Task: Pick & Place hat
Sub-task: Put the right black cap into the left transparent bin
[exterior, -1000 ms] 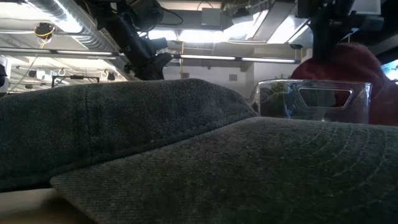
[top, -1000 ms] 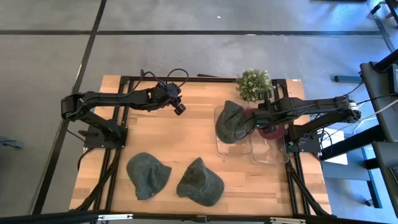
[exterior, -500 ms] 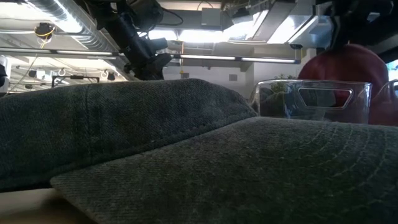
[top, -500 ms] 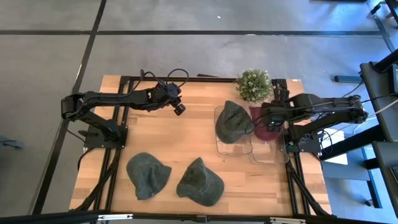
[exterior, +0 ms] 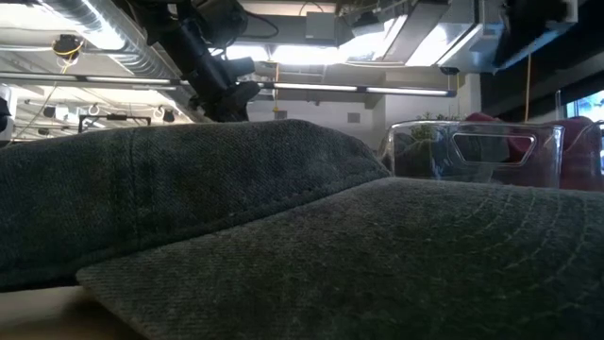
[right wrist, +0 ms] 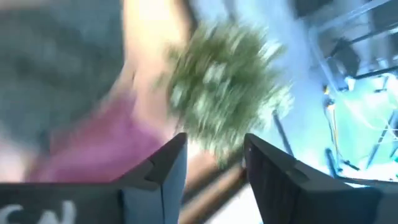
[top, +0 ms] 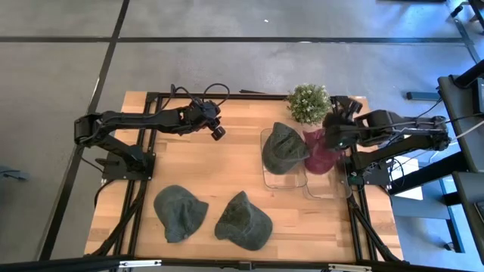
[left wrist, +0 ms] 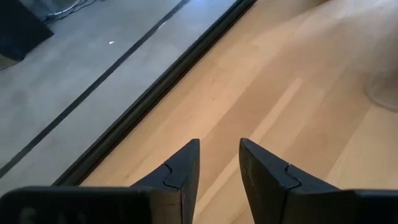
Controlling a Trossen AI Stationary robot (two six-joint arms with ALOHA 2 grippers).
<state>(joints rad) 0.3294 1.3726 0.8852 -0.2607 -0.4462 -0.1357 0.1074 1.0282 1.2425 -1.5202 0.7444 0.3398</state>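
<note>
A maroon hat (top: 321, 157) lies in the right one of two clear bins (top: 330, 186) at the table's right side. It shows through the bin wall in the low view (exterior: 510, 147) and blurred in the right wrist view (right wrist: 93, 149). A grey-green hat (top: 283, 146) lies in the left bin (top: 284, 180). Two more grey-green hats (top: 180, 212) (top: 243, 221) lie on the table near its front edge. My right gripper (top: 331, 125) is open and empty above the maroon hat's far side. My left gripper (top: 218, 133) hangs open and empty over the table's far middle.
A small potted plant (top: 308, 103) stands at the far edge, just behind the bins and close to my right gripper. One of the two front hats fills the low view's foreground (exterior: 283, 236). Bare wood (top: 227, 166) lies between my left gripper and the bins.
My right gripper has carried the maroon hat toward the table's right edge, over the right bin, and let it go. The hat has dropped from above the bin's rim down into the bin. The gripper has then risen and drawn back toward the far right.
</note>
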